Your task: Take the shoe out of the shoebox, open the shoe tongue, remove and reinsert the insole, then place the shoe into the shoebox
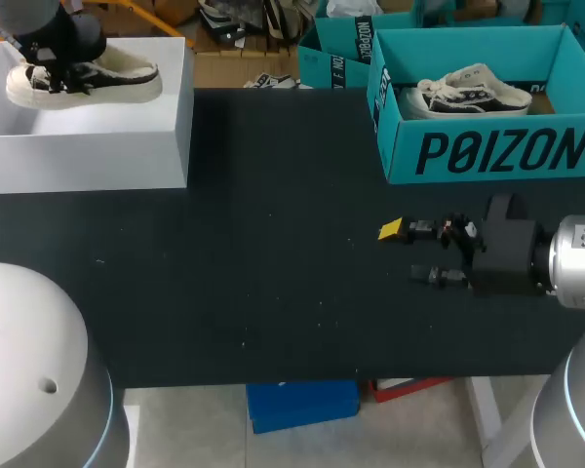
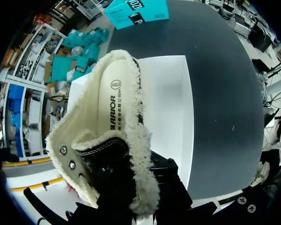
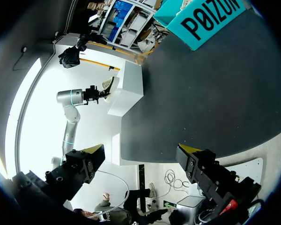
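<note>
Dark worktop (image 1: 273, 253), two boxes along its far side.

Item 1: shoe (image 1: 97, 80), black and cream with a fleece lining. It sits over the open top of the white shoebox (image 1: 88, 146) at the far left corner. The right wrist view shows it tilted and raised near the rim. It is clear of the box floor. The insole (image 2: 110, 108) lies in place inside.

Item 2: left gripper (image 1: 57, 60), clamped on the shoe near the eyelets. Its tips are buried in the fleece collar.

Item 3: right gripper (image 3: 140, 154), fingers spread wide and holding nothing. It hangs over the worktop's right side, well apart from the shoe.

Item 4: teal box (image 1: 487, 151) at the far right, holding a second shoe (image 1: 468, 93).

Risk notes, as judged: the hold is on soft fleece, so the shoe may slip or swing when lowered into the box. A trailing toe could catch the box wall and drag the light box. Two similar shoes on the worktop invite a reach for the wrong one.
</note>
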Robot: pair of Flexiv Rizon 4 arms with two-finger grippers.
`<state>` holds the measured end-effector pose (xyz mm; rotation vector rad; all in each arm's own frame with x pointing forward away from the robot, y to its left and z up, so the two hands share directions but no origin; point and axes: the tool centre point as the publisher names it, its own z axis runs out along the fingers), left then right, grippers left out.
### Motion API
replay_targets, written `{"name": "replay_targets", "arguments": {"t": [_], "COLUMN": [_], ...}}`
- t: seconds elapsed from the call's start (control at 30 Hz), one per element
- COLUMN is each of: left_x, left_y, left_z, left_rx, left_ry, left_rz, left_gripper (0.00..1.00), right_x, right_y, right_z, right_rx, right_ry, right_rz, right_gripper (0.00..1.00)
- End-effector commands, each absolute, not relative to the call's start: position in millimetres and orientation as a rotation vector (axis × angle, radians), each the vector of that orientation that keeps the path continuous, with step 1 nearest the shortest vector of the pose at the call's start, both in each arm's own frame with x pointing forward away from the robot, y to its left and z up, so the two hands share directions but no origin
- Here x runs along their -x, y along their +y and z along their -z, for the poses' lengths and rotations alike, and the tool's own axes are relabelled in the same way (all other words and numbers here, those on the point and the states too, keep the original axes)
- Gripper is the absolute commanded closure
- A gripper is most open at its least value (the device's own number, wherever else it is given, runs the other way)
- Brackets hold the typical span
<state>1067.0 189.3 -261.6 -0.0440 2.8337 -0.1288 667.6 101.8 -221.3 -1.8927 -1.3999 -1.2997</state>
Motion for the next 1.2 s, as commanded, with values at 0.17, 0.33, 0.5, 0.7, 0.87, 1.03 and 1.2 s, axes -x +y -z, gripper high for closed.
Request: {"name": "replay_targets", "arguments": {"t": [0.17,0.33,0.5,0.7,0.87,1.03,1.2], "left_x": [-1068.4,-1066.6,-1064.2,-1063.1,-1061.0,-1061.8,-1062.3], "left_y": [200.5,204.2,208.4,213.1,214.0,214.1,214.1], "left_z": [277.3,291.3,304.8,318.2,332.9,342.6,351.3], "left_rx": [0.038,0.051,0.050,0.052,0.044,0.044,0.035], "left_ry": [2.836,2.849,2.864,2.873,2.900,2.917,2.933], "left_rz": [0.127,0.134,0.123,0.100,0.090,0.082,0.064], "left_gripper": [1.00,1.00,1.00,1.00,1.00,1.00,1.00], "right_x": [-668.2,-668.2,-668.2,-668.2,-668.2,-668.2,-668.2], "right_y": [102.4,102.4,102.4,102.4,102.4,102.4,102.4], "right_z": [221.7,221.7,221.7,221.7,221.7,221.7,221.7], "right_rx": [1.892,1.892,1.892,1.892,1.892,1.892,1.892], "right_ry": [-1.400,-1.400,-1.400,-1.400,-1.400,-1.400,-1.400], "right_rz": [1.300,1.300,1.300,1.300,1.300,1.300,1.300], "right_gripper": [0.00,0.00,0.00,0.00,0.00,0.00,0.00]}}
